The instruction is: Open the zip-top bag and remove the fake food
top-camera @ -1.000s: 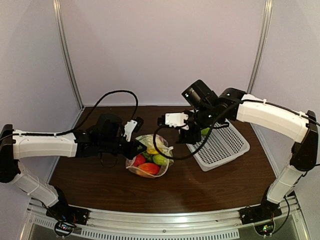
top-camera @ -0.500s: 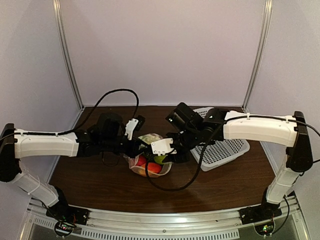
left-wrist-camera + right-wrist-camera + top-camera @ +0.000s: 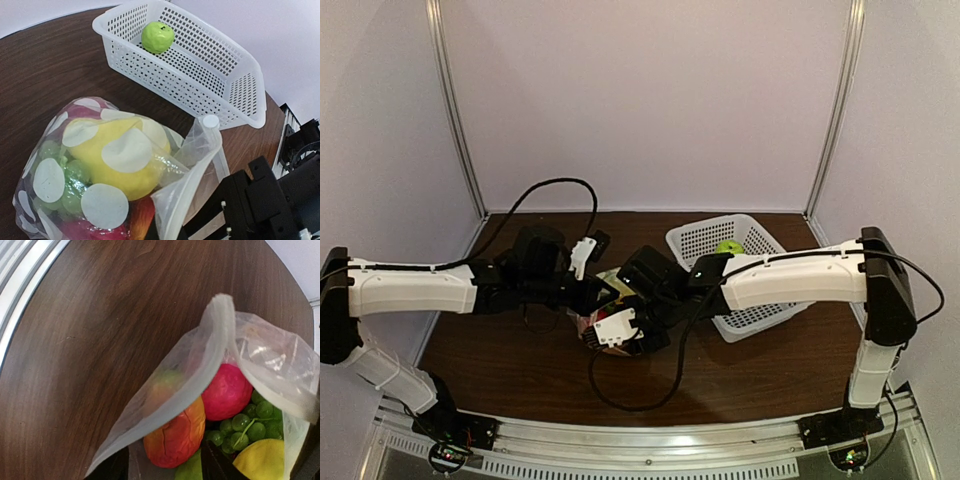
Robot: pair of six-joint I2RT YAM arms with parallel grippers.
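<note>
Two arms are meeting mid-table. Over on the left, my left gripper [image 3: 588, 290] is pinched shut on the rim of the zip-top bag [image 3: 100, 165]. The bag sits on the brown table [image 3: 520, 360] just left of centre, mouth gaping. Inside I can see a yellow lemon [image 3: 120, 167], green grapes [image 3: 250, 429], a pink-red fruit [image 3: 227, 392] and an orange-red fruit [image 3: 175, 436]. My right gripper [image 3: 620, 330] hangs right at that mouth, jaws partway apart, not clamped on anything I can make out. Further right, the white basket [image 3: 760, 300] holds one green apple [image 3: 157, 36], well apart from the bag.
</note>
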